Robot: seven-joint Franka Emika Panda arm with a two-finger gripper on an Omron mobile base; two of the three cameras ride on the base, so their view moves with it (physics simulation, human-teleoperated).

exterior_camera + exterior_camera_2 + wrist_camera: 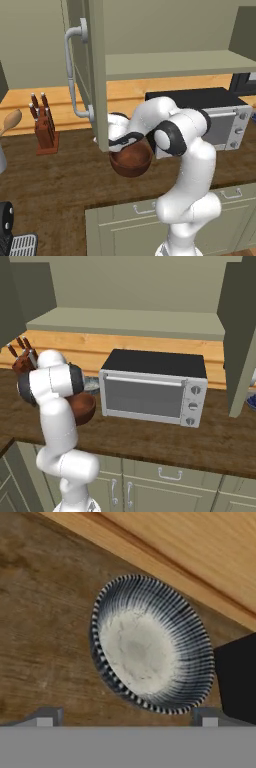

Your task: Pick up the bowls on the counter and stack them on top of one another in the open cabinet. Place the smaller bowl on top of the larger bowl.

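While the gripper (127, 718) hangs spread wide w/ nothing held, the smaller bowl (150, 644) sits on the counter (45, 627) mid-frame in hand view, just above and between the tips; round, so no long axis. Larger bowl (131, 161) is center of left base view, by the bent-over arm's wrist.

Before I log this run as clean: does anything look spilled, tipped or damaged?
Nothing stands out. The small bowl sits upright on the counter, the brown bowl looks upright and whole, and nothing is spilled.
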